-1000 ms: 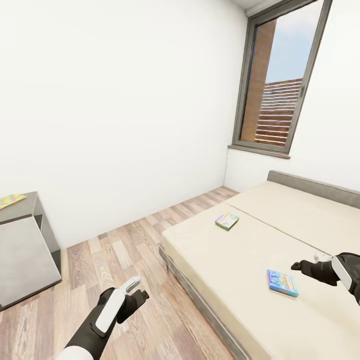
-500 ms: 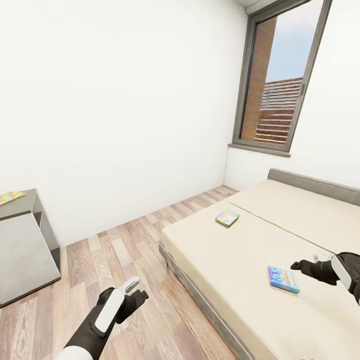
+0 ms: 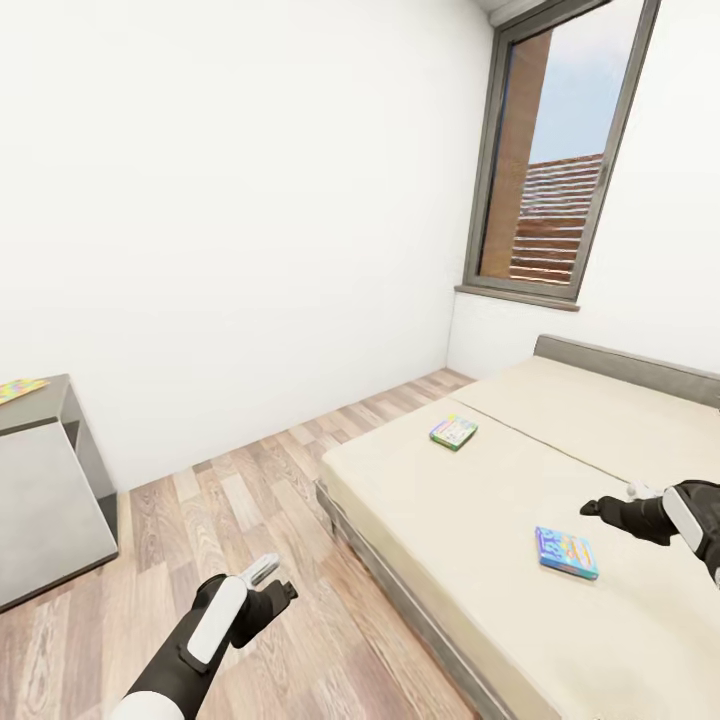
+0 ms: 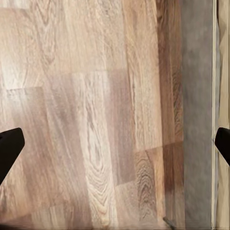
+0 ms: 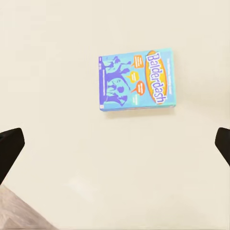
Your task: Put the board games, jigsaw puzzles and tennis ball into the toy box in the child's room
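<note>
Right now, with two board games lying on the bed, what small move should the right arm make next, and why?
Probably lower the right gripper onto the blue board game. It hangs open just above the bed, with that box flat below it in the right wrist view. The green-edged board game lies farther off.

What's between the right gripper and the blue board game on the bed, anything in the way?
Nothing visible. The right gripper hangs open above the bed, and the blue board game lies flat on bare mattress just beside it. In the right wrist view the box sits alone, nothing on or against it.
</note>
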Tool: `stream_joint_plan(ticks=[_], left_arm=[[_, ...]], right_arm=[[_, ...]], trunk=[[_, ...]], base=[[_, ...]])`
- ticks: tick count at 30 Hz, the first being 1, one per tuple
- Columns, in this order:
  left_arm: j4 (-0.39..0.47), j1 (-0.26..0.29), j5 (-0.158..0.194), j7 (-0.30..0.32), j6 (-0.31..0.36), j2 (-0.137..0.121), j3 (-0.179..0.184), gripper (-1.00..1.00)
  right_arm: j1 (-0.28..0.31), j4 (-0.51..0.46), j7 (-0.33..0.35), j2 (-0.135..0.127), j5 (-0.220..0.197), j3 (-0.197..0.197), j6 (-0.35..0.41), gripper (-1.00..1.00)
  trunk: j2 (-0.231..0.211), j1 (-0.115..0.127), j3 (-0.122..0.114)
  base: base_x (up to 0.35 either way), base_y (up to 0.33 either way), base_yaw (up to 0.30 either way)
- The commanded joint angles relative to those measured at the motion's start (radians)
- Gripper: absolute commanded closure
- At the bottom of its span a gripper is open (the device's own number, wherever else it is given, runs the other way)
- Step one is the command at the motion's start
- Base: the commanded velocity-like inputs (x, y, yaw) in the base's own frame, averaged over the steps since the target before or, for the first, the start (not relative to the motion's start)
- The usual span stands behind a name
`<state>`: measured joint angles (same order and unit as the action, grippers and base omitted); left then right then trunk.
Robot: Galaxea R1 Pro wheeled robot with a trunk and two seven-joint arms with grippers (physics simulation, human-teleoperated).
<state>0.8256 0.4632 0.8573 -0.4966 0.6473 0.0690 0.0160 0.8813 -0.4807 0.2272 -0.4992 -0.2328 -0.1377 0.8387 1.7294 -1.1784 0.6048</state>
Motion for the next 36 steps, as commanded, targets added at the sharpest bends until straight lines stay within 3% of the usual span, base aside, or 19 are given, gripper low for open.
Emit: stream_joint_plan(ticks=[1,9,22,31,36], left_arm=[[0.002,-0.001,0.017,-0.01,0.005,-0.001,0.002,-1.0],[0.001,-0.033,0.029,0.005,0.017,-0.017,0.009,-1.0],[0.005,-0.038,0.034,0.011,0.017,-0.022,0.009,-1.0],[0.001,-0.04,0.029,0.008,0.015,-0.025,0.011,-1.0],[0.015,-0.043,0.028,0.01,0.028,-0.042,0.006,-1.0]], right_arm=[[0.002,-0.001,0.006,0.001,0.006,-0.004,0.014,-1.0],[0.006,-0.004,0.004,0.006,0.007,-0.001,0.048,-1.0],[0.006,0.003,0.0,0.001,0.004,0.0,0.05,-1.0],[0.003,0.007,0.007,-0.009,0.005,-0.005,0.05,-1.0],[-0.007,0.015,0.008,-0.016,0.014,-0.005,0.038,-1.0]], trunk=[[0.001,0.0,0.001],[0.001,0.0,0.001],[0.001,0.0,0.001],[0.001,0.0,0.001],[0.001,0.0,0.001]], base=[[0.0,0.0,-0.078],[0.073,0.0,-0.019],[0.282,0.0,-0.002],[0.058,-0.016,0.0],[0.041,-0.058,0.0]])
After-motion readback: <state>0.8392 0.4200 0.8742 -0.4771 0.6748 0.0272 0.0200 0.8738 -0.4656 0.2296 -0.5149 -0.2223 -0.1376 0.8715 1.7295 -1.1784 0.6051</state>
